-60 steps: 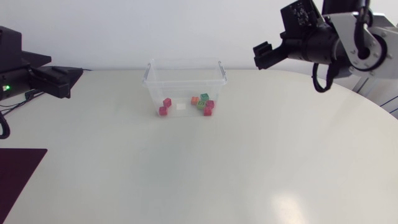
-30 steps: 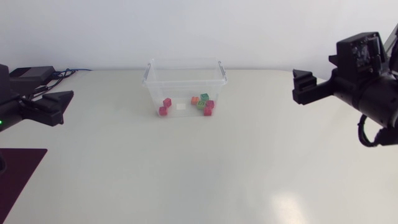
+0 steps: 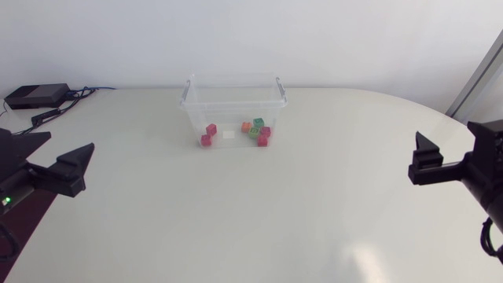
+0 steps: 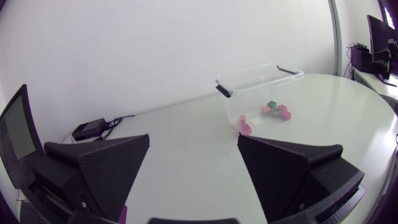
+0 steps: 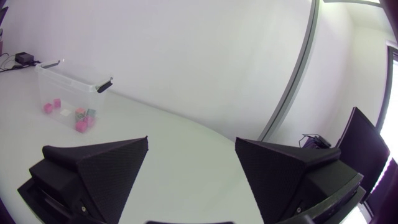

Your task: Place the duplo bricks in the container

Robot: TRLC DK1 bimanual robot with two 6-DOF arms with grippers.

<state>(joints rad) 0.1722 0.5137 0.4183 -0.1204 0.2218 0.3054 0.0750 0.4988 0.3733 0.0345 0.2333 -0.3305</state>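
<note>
**Bricks all in; the task looks finished**
The duplo bricks lie inside the clear container at the far side of the surface, and none shows outside it. The left gripper and right gripper stand wide and empty, well apart from it. No further grasp seems needed, only parking the arms.

L arm, R arm cut off at edges; bricks too small to count.
</note>
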